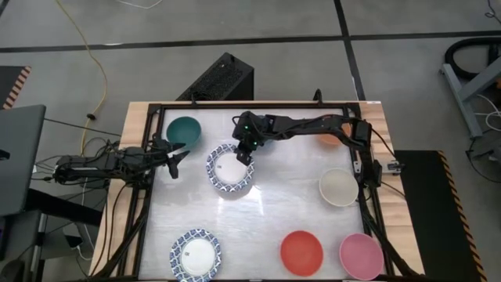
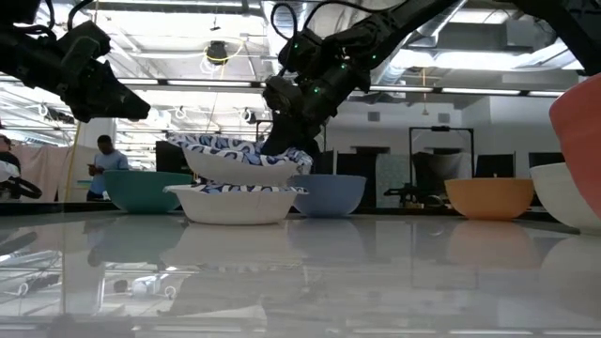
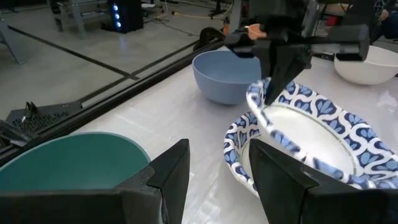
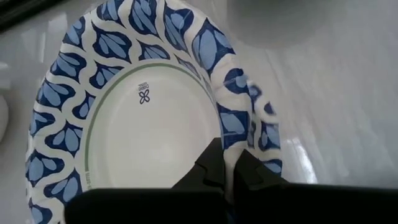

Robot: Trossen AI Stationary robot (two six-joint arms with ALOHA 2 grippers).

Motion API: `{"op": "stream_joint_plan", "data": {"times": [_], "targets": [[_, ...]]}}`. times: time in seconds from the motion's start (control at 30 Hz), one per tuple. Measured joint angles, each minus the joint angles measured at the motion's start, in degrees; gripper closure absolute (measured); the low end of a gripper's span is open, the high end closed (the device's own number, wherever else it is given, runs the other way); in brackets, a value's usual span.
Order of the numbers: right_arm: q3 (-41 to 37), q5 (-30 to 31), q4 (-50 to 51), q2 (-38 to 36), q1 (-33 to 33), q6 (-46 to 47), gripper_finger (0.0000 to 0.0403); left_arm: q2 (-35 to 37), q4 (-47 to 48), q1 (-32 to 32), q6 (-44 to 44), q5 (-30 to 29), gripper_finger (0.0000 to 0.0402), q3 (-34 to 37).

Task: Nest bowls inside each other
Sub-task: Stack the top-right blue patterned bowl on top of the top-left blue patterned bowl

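Two white bowls with blue patterned rims sit one above the other at the table's middle. My right gripper (image 1: 244, 154) is shut on the upper bowl (image 2: 239, 161), which hangs tilted over the lower bowl (image 2: 235, 204). My left gripper (image 1: 177, 159) waits open at the table's left, next to the green bowl (image 1: 184, 131), and touches nothing. A blue bowl (image 2: 329, 195) stands just behind the pair. An orange bowl (image 1: 329, 140), half under my right arm, a cream bowl (image 1: 338, 188), a red bowl (image 1: 301, 252), a pink bowl (image 1: 362, 255) and a third patterned bowl (image 1: 196, 254) rest on their bases. My right gripper pinches the upper bowl's patterned rim (image 4: 233, 134) on its far right side, one finger inside the bowl and one outside. The fingers (image 3: 273, 78) slant down from the far right. The bowl is tilted with the held side raised. Whether its underside touches the lower bowl I cannot tell.
A black frame (image 1: 149, 196) runs around the table top. Bare table lies in the middle between the stacked pair and the near row of bowls. Cables and a laptop (image 1: 19, 157) sit off the left edge. A person (image 2: 105, 160) stands far back in the room.
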State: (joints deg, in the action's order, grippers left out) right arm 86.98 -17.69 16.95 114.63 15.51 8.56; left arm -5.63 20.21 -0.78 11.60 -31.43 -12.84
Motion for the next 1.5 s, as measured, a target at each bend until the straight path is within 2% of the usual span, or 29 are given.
{"op": "stream_joint_plan", "data": {"times": [0.13, 0.7, 1.03, 1.23, 1.5], "targets": [[0.1, -1.8, -0.7, 1.6, 0.0, 0.0, 0.0388, 0.0, -0.1, 0.0, 0.0, 0.0, 0.0246, 0.0], [0.0, -2.0, 2.3, 3.6, 0.8, 0.5, 0.0382, 0.0, 0.0, 0.0, 0.0, 0.1, 0.0246, 0.0], [0.0, -4.1, 2.5, 3.6, 0.7, 1.5, 0.0322, 0.0, 0.0, 0.0, 0.0, 0.1, 0.0246, 0.0], [0.0, -7.8, 2.5, 3.6, 0.7, 1.5, 0.0283, 0.0, 0.0, 0.0, 0.0, 0.0, 0.0246, 0.0], [0.0, -7.9, 2.6, 3.4, 0.8, 0.4, 0.0236, 0.0, 0.0, 0.0, 0.0, 0.0, 0.0246, 0.0]]}}
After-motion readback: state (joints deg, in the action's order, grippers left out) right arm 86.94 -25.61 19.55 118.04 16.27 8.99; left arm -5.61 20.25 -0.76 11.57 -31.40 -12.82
